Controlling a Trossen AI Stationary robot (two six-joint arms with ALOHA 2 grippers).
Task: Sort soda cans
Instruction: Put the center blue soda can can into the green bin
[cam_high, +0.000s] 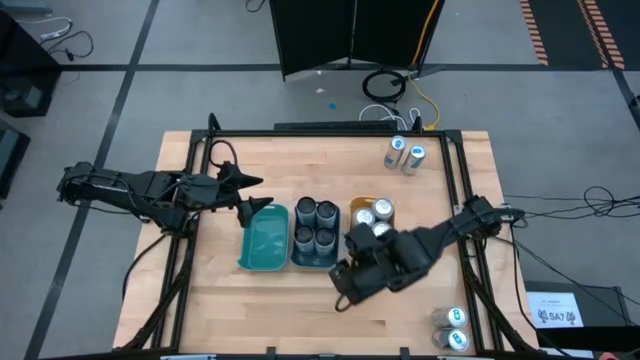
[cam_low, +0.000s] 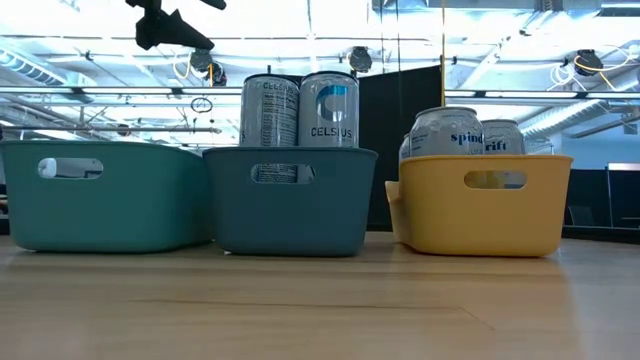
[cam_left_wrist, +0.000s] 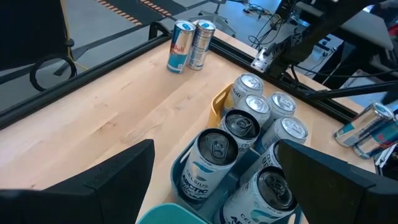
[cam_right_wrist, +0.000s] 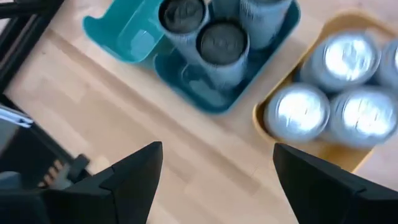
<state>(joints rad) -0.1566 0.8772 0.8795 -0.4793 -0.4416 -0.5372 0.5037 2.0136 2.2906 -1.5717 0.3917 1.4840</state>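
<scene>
A pale wooden table (cam_high: 250, 310) fills the middle of the floor, framed by black rails. Two dark arms reach over it from either side. The left arm comes in from the left edge, and the left gripper (cam_high: 252, 196) hangs over the far rim of the teal tray, fingers spread wide with nothing between them. The right arm slants in from the right rail, and the right gripper (cam_high: 352, 243) moves high above the table beside the orange tray, on its near side; its fingers (cam_right_wrist: 130, 171) also stand well apart and hold nothing.

Three trays stand in a row at the table's centre, touching or nearly so. The teal tray (cam_high: 262, 243) on the left looks empty. The darker blue tray (cam_high: 297, 262) in the middle holds four tall dark-topped cans (cam_high: 316, 225), packed upright in a square; the low view shows "CELSIUS" on one of them. The orange tray (cam_high: 357, 208) on the right holds silver-topped cans (cam_high: 375, 215), upright and close together, partly hidden by the right arm from above; the left wrist view shows four of them.

Two more cans (cam_high: 404, 154) with blue and silver sides stand side by side at the far right corner of the table. Another pair (cam_high: 451, 328) sits at the near right corner, by the rail.
</scene>
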